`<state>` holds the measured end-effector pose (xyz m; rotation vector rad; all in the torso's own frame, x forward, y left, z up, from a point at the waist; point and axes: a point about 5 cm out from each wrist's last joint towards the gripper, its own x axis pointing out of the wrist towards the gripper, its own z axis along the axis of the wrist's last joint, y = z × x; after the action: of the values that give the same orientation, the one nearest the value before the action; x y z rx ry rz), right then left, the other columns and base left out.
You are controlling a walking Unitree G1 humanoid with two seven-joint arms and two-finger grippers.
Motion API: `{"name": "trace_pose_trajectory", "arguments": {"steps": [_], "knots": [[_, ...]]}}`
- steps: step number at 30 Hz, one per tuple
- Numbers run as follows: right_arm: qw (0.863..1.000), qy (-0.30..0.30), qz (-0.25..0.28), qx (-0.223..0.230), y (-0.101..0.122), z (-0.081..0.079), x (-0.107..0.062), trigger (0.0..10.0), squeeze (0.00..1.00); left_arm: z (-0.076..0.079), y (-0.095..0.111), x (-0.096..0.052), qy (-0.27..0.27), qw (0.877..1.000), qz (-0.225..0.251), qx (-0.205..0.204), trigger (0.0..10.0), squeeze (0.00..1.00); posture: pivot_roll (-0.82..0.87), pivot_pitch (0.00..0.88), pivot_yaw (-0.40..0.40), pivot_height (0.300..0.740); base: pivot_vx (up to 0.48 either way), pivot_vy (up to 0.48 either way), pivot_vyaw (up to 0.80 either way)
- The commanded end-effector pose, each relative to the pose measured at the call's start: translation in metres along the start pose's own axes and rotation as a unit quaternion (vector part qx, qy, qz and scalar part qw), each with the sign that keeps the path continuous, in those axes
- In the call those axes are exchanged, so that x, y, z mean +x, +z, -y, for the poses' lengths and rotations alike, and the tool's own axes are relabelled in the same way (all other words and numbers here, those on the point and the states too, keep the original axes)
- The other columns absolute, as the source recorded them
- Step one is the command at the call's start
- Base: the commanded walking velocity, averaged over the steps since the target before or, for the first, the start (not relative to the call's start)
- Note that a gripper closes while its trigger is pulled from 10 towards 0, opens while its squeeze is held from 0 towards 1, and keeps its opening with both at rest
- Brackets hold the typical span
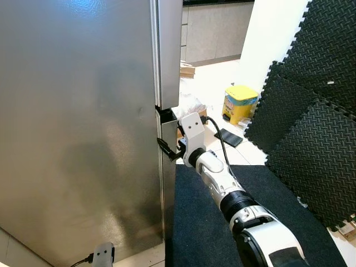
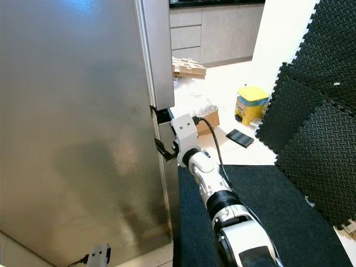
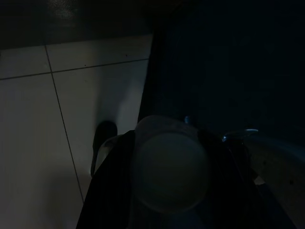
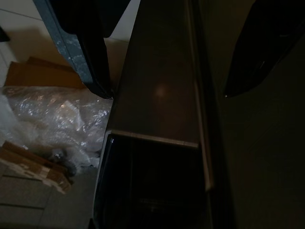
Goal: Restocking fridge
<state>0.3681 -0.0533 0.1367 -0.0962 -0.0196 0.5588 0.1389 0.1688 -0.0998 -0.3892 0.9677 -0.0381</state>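
Right gripper (image 1: 168, 150), fingers spread and holding nothing, straddles the right edge of the closed fridge door (image 1: 78, 122) just below the dark recess (image 1: 164, 115) between upper and lower doors; one finger (image 4: 88, 62) lies along the door's side, the other (image 4: 259, 47) across its front. The step in hand appears to be opening the fridge: the next move probably calls for gripping this edge and pulling outward. Left gripper (image 3: 171, 191) hangs low over floor tiles (image 3: 71, 124), holding a pale round-topped object (image 3: 171, 167).

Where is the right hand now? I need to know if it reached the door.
The right hand is at the tall grey steel fridge door's right edge, its black fingers straddling it.
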Motion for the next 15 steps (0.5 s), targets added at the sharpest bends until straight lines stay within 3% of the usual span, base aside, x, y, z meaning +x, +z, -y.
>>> {"name": "trace_pose_trajectory", "arguments": {"steps": [1,15], "knots": [[1.000,-0.013,0.003,-0.009,0.0049,0.0023,0.0024,10.0,0.00,-0.0029,-0.0133,-0.0034,0.004,1.000,-0.027,0.001,10.0,0.00,-0.04,0.000,-0.017,0.740,0.000,0.000,0.00],[0.998,-0.069,0.001,-0.011,0.0110,0.0107,0.0065,10.0,0.00,-0.0021,-0.0133,-0.0032,0.002,1.000,-0.027,0.003,10.0,0.00,-0.04,0.002,-0.017,0.740,0.000,0.000,0.00]]}}
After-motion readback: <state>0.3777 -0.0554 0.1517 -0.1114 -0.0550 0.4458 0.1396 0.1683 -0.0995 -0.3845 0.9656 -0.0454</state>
